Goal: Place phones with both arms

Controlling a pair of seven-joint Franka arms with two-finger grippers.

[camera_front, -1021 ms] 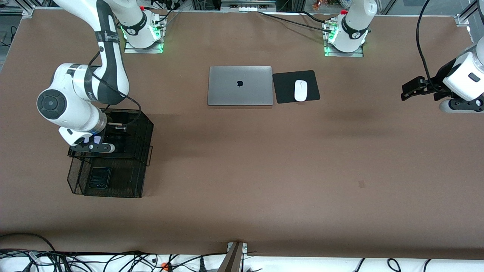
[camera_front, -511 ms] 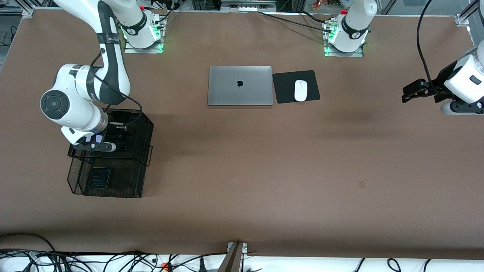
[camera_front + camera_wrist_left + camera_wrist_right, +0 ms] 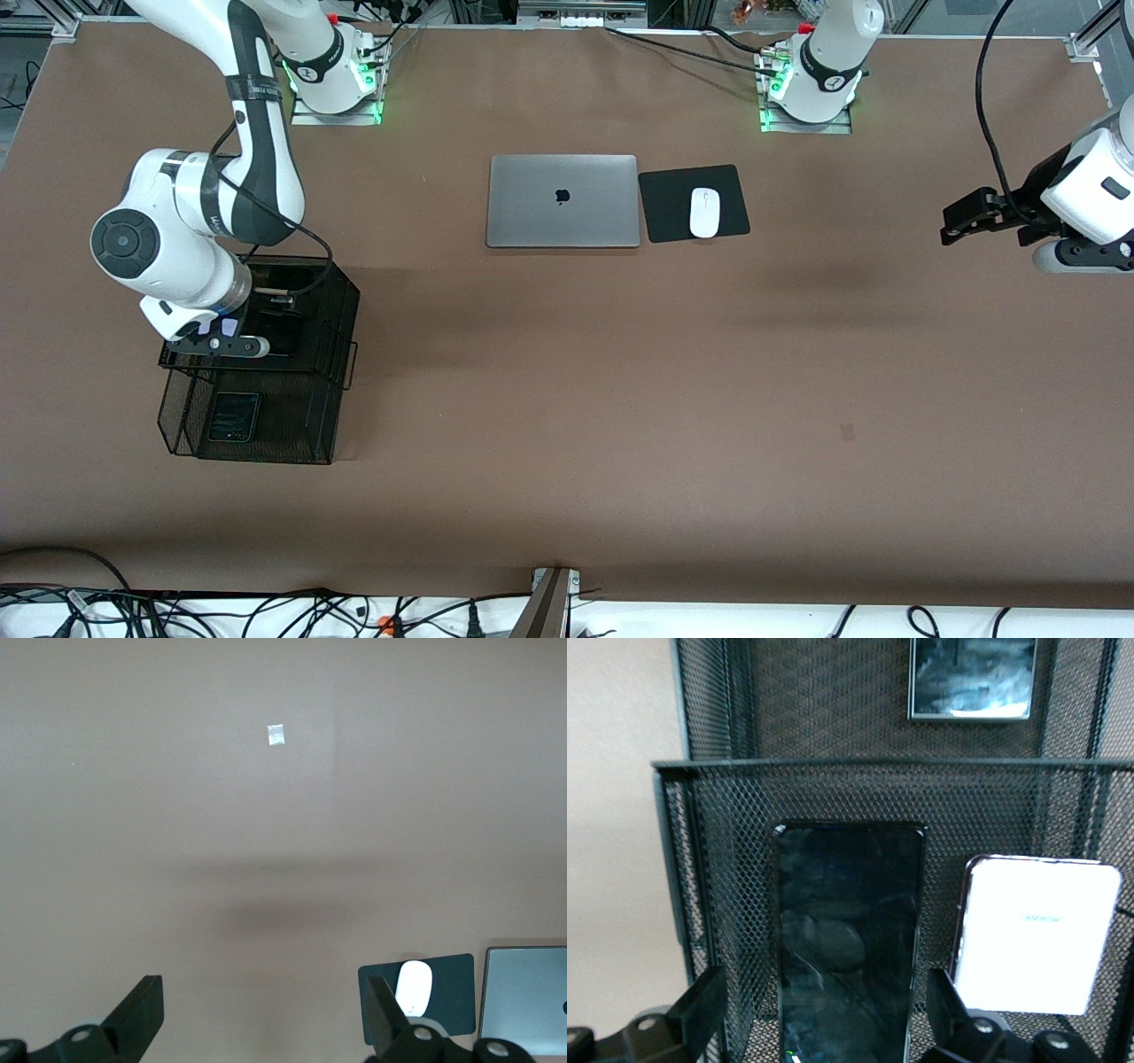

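With my right gripper [image 3: 824, 1032] over the mesh organizer [image 3: 328, 306], jaws wide and empty above the longer black slab [image 3: 846, 939] lying beside the lilac phone [image 3: 1032, 935], I should lift straight up clear of the mesh while my left gripper [image 3: 961, 217], open and empty, waits.

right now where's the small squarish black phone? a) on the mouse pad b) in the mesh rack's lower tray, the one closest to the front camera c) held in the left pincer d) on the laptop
b: the small squarish black phone lies flat in the lower tray of the black mesh rack, nearer to the front camera than the upper tier, where the longer black phone and the pale lilac phone lie.
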